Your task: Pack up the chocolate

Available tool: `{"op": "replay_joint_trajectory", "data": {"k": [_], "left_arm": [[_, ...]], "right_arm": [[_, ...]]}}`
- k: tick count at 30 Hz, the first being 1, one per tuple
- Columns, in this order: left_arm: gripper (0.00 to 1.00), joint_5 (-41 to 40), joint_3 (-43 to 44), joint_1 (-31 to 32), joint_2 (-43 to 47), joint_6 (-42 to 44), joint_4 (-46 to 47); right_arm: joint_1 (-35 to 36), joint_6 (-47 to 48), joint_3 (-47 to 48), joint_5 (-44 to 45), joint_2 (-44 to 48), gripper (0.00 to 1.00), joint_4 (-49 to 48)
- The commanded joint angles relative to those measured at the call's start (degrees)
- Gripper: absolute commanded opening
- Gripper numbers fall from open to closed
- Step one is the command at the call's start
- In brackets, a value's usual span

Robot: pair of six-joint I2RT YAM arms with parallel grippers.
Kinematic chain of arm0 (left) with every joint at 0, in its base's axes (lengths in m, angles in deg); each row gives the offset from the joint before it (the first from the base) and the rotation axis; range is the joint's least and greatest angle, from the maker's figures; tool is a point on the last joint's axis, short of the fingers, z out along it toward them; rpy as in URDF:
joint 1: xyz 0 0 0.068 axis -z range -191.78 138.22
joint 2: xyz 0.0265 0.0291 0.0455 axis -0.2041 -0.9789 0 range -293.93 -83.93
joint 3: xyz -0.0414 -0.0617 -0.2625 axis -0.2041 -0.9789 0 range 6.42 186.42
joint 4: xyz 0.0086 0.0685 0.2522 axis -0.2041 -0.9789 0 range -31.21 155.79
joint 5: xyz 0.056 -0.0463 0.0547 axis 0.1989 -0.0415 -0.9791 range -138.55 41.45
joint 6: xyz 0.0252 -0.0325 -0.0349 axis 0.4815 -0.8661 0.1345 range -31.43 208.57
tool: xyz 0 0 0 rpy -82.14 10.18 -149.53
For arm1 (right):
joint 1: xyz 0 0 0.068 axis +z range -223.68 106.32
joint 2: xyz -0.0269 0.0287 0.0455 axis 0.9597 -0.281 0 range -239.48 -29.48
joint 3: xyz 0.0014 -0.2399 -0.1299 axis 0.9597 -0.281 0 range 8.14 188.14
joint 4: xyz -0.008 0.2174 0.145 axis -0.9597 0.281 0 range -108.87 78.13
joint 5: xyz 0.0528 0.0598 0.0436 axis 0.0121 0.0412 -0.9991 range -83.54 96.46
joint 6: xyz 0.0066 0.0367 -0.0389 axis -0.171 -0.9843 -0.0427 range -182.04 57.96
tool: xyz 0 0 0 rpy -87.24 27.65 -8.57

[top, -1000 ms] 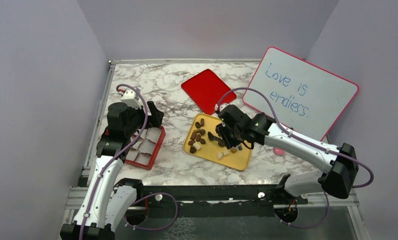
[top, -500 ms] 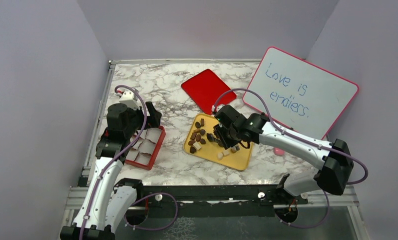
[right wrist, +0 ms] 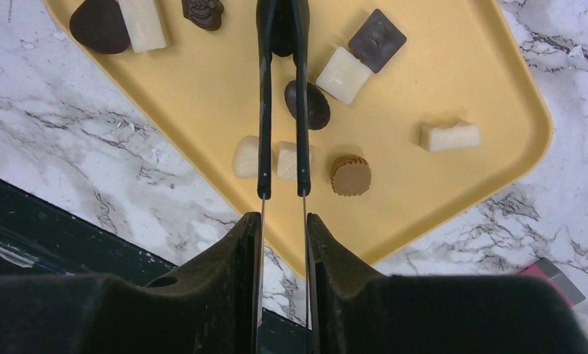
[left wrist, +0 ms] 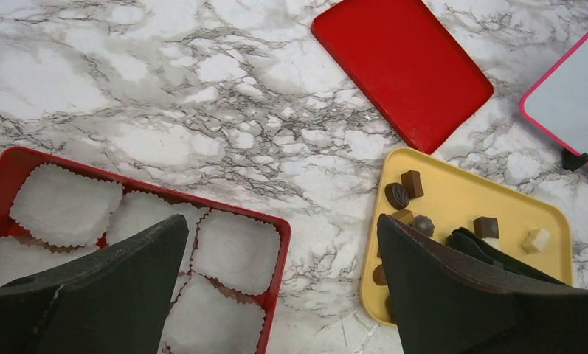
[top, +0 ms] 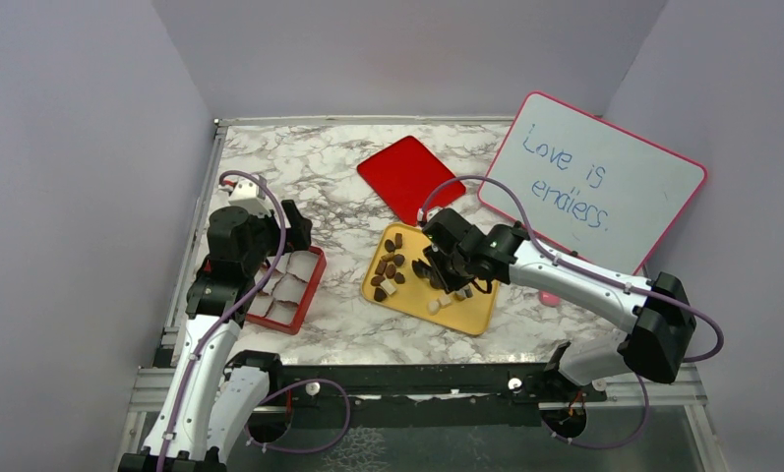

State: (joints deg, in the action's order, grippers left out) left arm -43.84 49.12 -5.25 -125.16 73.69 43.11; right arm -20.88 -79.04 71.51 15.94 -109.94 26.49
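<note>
Our right gripper (top: pixel 435 273) squeezes black tongs at a dark chocolate (right wrist: pixel 282 37) over the tray (right wrist: pixel 453 66). Our left gripper (left wrist: pixel 279 225) is spread wide.

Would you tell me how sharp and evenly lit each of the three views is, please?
Top external: soft even light, whiteboard writing legible, chocolates tiny. Left wrist: marble table and yellow tray sharp, left fingers featureless dark. Right wrist: chocolates crisp with faint shadows, right fingers black silhouettes.

Whiteboard (top: pixel 596 179) near red lid (top: pixel 409 177) on marble table (top: pixel 299 167).
</note>
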Motion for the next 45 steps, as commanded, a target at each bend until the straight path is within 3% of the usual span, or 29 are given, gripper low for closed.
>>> {"op": "replay_joint_trajectory", "data": {"k": [1, 12, 22, 30, 45], "left_arm": [[0.99, -2.49, 1.51, 0.13, 0.96, 0.36, -0.10], [0.99, -4.05, 1.42, 0.16, 1.36, -0.26, -0.26], [0.99, -4.27, 7.13, 0.13, 3.85, -3.59, -2.45], [0.99, -7.32, 14.45, 0.16, 6.56, -3.92, -6.76], [0.99, -13.78, 19.20, 0.10, 7.48, -3.28, -9.01]], "right_arm": [[0.26, -0.32, -0.30, 1.60, 0.75, 0.27, -1.79], [0.24, -1.65, 0.06, 1.68, 6.75, 0.24, -3.71], [0.25, -2.50, 3.49, -7.49, 6.22, 0.24, -13.22], [1.54, -2.96, 6.57, -14.21, 1.49, 0.23, -21.01], [9.91, 0.48, 16.76, -14.52, -13.95, 0.23, -27.88]]}}
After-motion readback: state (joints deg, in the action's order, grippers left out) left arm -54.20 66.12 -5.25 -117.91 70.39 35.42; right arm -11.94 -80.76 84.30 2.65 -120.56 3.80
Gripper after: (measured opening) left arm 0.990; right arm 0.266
